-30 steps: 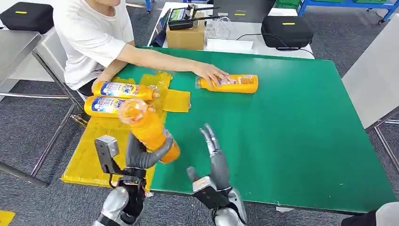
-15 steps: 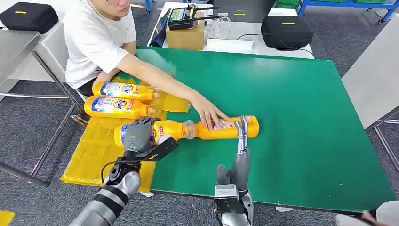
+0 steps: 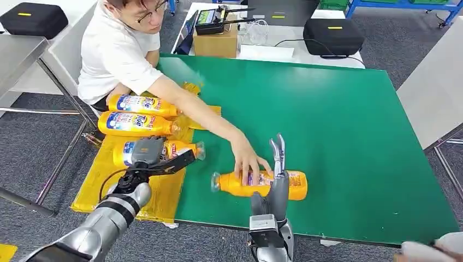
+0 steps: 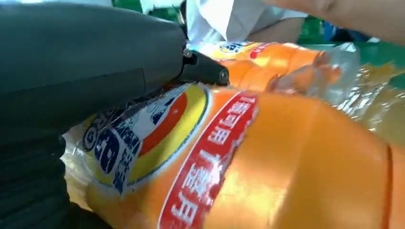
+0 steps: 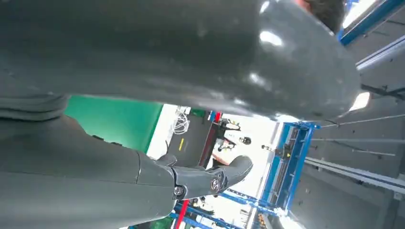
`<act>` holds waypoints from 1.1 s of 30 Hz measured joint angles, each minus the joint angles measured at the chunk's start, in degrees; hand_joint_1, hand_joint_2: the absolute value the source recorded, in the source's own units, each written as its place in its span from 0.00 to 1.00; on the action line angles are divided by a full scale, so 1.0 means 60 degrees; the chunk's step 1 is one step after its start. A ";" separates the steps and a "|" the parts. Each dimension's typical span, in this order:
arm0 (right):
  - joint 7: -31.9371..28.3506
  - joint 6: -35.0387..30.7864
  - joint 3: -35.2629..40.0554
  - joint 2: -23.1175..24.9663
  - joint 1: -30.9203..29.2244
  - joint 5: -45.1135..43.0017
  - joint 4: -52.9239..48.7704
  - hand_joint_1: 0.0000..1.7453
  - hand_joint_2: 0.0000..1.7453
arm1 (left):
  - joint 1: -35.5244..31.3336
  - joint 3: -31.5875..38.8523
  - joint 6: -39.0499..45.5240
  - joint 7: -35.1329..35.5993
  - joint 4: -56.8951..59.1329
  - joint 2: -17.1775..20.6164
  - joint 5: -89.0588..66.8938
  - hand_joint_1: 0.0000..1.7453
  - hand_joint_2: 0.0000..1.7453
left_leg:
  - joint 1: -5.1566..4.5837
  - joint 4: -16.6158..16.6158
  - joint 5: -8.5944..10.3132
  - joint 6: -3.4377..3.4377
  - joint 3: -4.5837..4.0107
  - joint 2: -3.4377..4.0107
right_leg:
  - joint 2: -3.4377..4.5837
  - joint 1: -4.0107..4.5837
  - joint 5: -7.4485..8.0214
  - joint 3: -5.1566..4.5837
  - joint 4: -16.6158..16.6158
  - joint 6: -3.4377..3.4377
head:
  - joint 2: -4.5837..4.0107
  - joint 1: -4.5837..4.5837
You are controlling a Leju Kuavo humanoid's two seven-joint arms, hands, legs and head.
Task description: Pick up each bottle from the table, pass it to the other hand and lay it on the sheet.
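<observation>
My left hand [image 3: 146,154] grips an orange bottle [image 3: 173,149] that lies on the yellow sheet [image 3: 106,188], cap toward the green table [image 3: 349,136]. In the left wrist view the hand [image 4: 81,67] lies over the bottle's label [image 4: 286,157]. Two more orange bottles [image 3: 141,103] [image 3: 135,124] lie side by side farther back on the sheet. Another orange bottle [image 3: 240,185] lies on the table near its front edge, with a person's hand [image 3: 248,161] on it. My right hand [image 3: 277,183] stands open just in front of that bottle, fingers pointing up, and hides part of it.
The person [image 3: 117,54] sits at the table's far left corner, arm stretched across the sheet. A cardboard box [image 3: 215,42] and a black case [image 3: 333,35] stand behind the table. A metal table [image 3: 16,54] is at the left. The table's right half is bare.
My left hand has lowered its bottle from a raised tilt to lying flat on the sheet. The person has slid the other bottle from the table's far side to my right hand.
</observation>
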 measured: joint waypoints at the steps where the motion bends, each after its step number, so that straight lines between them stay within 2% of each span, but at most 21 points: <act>1: 0.0000 0.0011 0.0000 0.0004 0.0000 -0.0004 0.0000 0.00 0.00 | -0.0083 -0.0007 -0.0147 0.0033 0.0085 0.0008 -0.0148 0.00 1.00 | 0.0000 0.0000 0.0000 0.0000 0.0002 0.0000 | 0.0000 0.0000 0.0000 0.0003 0.0000 0.0000 | -0.0003 0.0003; 4: 0.0000 0.0073 -0.0026 0.0026 0.0005 -0.0018 0.0000 0.00 0.00 | -0.0212 0.0004 -0.0723 -0.0223 0.0219 0.0011 -0.0132 0.00 1.00 | 0.0000 0.0000 0.0000 0.0000 0.0017 0.0002 | 0.0001 0.0000 0.0000 0.0010 0.0000 0.0000 | -0.0003 0.0000; 10: -0.0179 0.0200 -0.0182 0.0025 0.0045 -0.0036 0.0000 0.00 0.00 | 0.0114 0.0251 -0.2118 -0.2303 -0.0357 -0.0054 0.1751 0.00 1.00 | -0.0001 0.0000 0.0003 -0.0003 0.0022 -0.0003 | -0.0002 -0.0001 0.0000 0.0022 0.0004 0.0000 | -0.0003 0.0000; 16: -0.0259 0.0277 -0.0280 0.0025 0.0085 -0.0135 0.0000 0.00 0.00 | 0.0855 0.0211 -0.3639 -0.3252 -0.1820 -0.0018 0.3894 0.00 1.00 | -0.0004 0.0000 0.0002 -0.0004 0.0020 -0.0002 | -0.0002 -0.0005 -0.0001 0.0021 0.0002 0.0001 | -0.0003 0.0000; 20: -0.0273 0.0284 -0.0291 0.0022 0.0084 -0.0127 0.0004 0.00 0.00 | 0.1381 0.0102 -0.4074 -0.3573 -0.2791 0.0099 0.4968 0.00 1.00 | -0.0001 0.0000 0.0002 -0.0004 0.0016 -0.0002 | -0.0002 -0.0002 -0.0001 0.0015 0.0002 0.0001 | -0.0003 0.0000; 24: -0.0273 0.0182 -0.0295 0.0011 0.0084 -0.0102 0.0004 0.00 0.00 | 0.1965 -0.0109 -0.3799 -0.4038 -0.3982 0.0157 0.6091 0.00 1.00 | -0.0001 0.0000 0.0003 -0.0004 0.0015 -0.0001 | -0.0001 -0.0001 -0.0001 0.0011 0.0002 0.0001 | -0.0003 0.0003; 28: -0.0132 -0.0185 -0.0299 -0.0033 0.0093 0.0482 0.0018 0.00 0.00 | 0.2685 -0.0149 -0.2400 -0.4931 -0.5632 -0.0060 0.7587 0.00 1.00 | -0.0003 0.0000 0.0002 -0.0005 0.0013 0.0000 | -0.0001 -0.0003 -0.0001 0.0009 0.0001 0.0001 | -0.0003 0.0000; 31: 0.0033 -0.0448 -0.0299 -0.0095 0.0094 0.1046 0.0120 0.00 0.00 | 0.3080 -0.0153 -0.1898 -0.4986 -0.6781 -0.0273 0.8263 0.00 1.00 | -0.0003 0.0000 -0.0001 -0.0003 0.0008 -0.0002 | -0.0003 -0.0003 -0.0002 0.0008 -0.0002 0.0001 | -0.0003 0.0000; 32: 0.0069 -0.0485 -0.0302 -0.0109 0.0097 0.1133 0.0153 0.00 1.00 | 0.3160 -0.0157 -0.1880 -0.4972 -0.7016 -0.0295 0.8351 0.00 1.00 | -0.0003 0.0000 -0.0001 -0.0003 0.0007 -0.0002 | -0.0002 -0.0003 -0.0002 0.0007 -0.0002 0.0001 | -0.0003 0.0003; 33: 0.0242 -0.0488 -0.0310 -0.0127 0.0096 0.1375 0.0193 0.00 1.00 | 0.3252 -0.0153 -0.1902 -0.4983 -0.7247 -0.0324 0.8636 0.00 1.00 | -0.0003 0.0000 -0.0002 -0.0003 0.0007 0.0000 | 0.0000 -0.0002 -0.0001 0.0005 -0.0002 0.0001 | -0.0003 0.0000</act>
